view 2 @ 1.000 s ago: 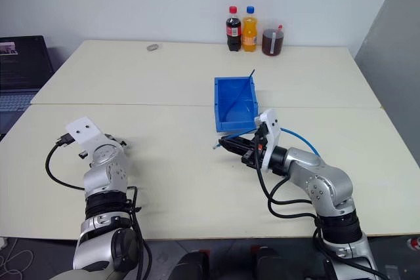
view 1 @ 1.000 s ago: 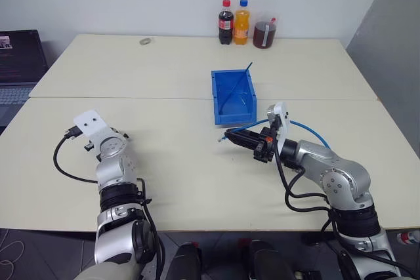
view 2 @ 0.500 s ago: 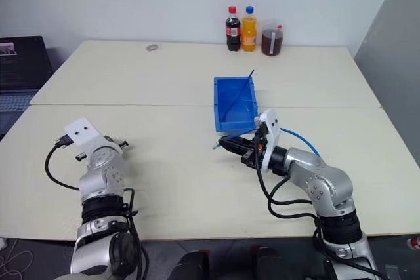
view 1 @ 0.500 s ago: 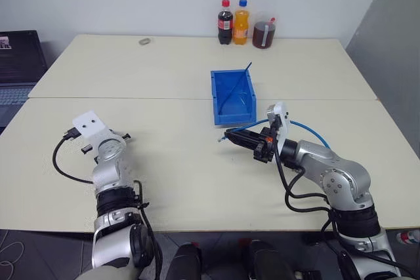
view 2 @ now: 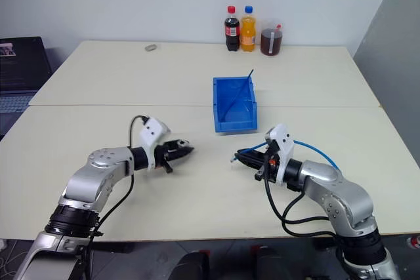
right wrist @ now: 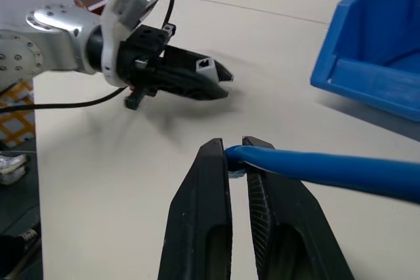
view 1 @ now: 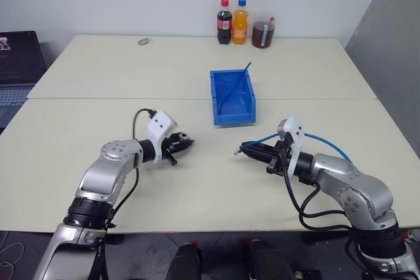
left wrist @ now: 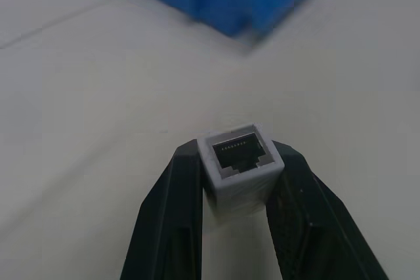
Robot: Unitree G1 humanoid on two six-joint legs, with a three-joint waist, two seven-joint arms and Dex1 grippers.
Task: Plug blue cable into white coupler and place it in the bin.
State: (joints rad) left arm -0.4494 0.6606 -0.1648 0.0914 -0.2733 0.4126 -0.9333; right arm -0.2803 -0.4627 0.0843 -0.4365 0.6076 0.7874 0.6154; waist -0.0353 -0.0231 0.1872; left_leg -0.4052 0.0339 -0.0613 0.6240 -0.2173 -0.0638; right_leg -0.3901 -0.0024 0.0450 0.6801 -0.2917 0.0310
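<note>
Left wrist view: my left claw (view 1: 187,141) grips the white coupler (left wrist: 240,160), my right claw (view 1: 244,149) pinches the blue cable (right wrist: 328,168) — unplugged, bin (view 1: 231,96) waiting.

- The bench (view 1: 197,201): two pale cream tops pushed together, the seam running across well beyond both end effectors.
- A cola bottle (view 1: 225,22) with a red cap stands at the bench's far edge, far beyond the end effectors.
- An orange soda bottle (view 1: 242,22) with a blue cap stands upright, touching or just beside the cola.
- A clear jug (view 1: 264,33) of dark liquid stands just beside the orange bottle.
- A small grey object (view 1: 144,41) lies near the far edge, well beyond the left end effector; too small to identify.
- A laptop (view 1: 20,63), screen open, sits off the bench, far out on the left end effector's side.
</note>
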